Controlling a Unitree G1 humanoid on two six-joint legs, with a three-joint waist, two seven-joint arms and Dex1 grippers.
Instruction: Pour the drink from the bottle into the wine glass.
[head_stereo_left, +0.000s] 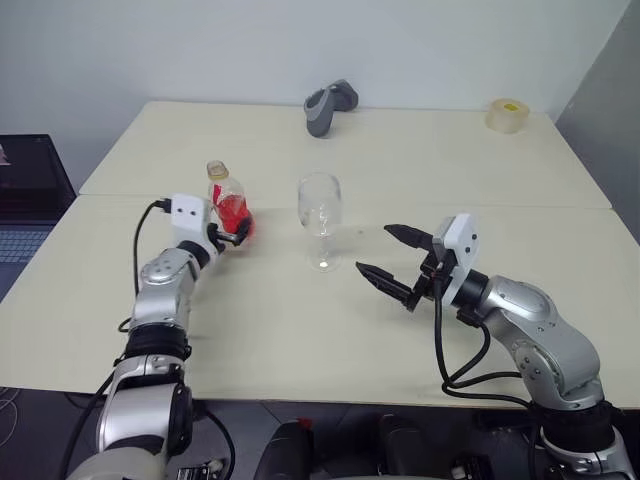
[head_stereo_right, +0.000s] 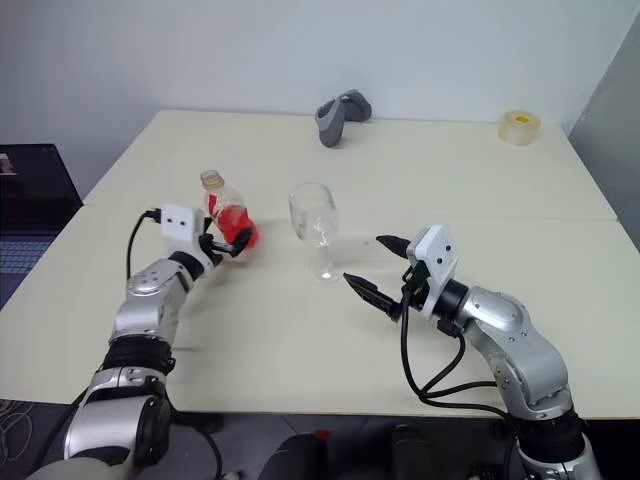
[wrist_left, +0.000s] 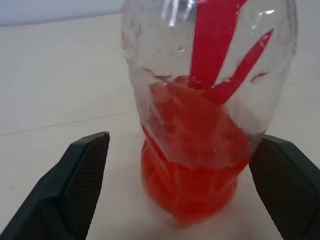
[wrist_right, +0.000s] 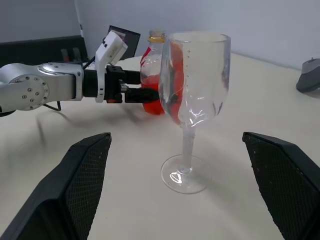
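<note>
The bottle (head_stereo_left: 226, 203) stands upright on the table, left of centre, its lower half full of the red drink (wrist_left: 192, 170). My left gripper (head_stereo_left: 234, 231) is open, with one black finger (wrist_left: 80, 185) on each side of the bottle's lower body; a gap shows beside that finger. The wine glass (head_stereo_left: 319, 215) stands upright just to the bottle's right and looks empty. My right gripper (head_stereo_left: 375, 250) is open in the air to the right of the glass and points at it. In the right wrist view the glass (wrist_right: 196, 85) stands in front of the bottle (wrist_right: 152, 75).
A grey handheld device (head_stereo_left: 329, 106) lies at the back middle of the table (head_stereo_left: 300, 330). A roll of tape (head_stereo_left: 508, 114) sits at the back right corner. An open laptop (head_stereo_left: 25, 195) stands off the table's left edge.
</note>
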